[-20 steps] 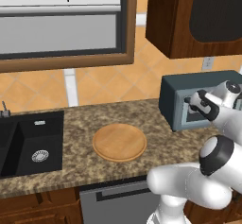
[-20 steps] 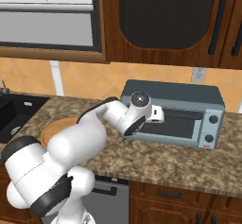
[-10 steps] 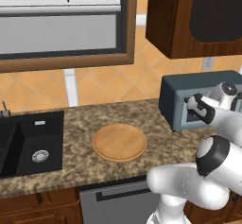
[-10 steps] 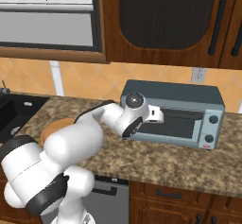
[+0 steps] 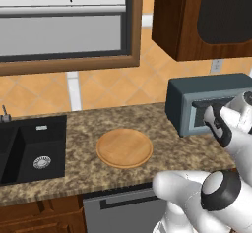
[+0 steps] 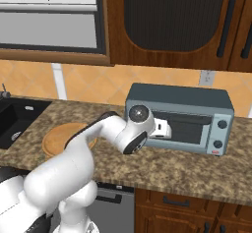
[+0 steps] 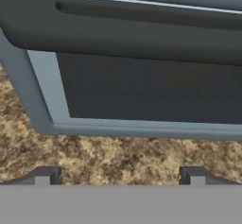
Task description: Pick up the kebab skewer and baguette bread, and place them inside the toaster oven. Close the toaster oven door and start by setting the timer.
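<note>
The toaster oven sits on the bench straight ahead of your tool, and its door is shut, the bar handle running along its top edge just above and in front of the fingertips, which stand spread wide with nothing between them. Judging by this, the step in hand is setting the timer, so leave the door shut and move the tool right to the timer knob. Behind and to the left of the tool lies a round wooden plate; I can't make out the skewer or bread from here.
</note>
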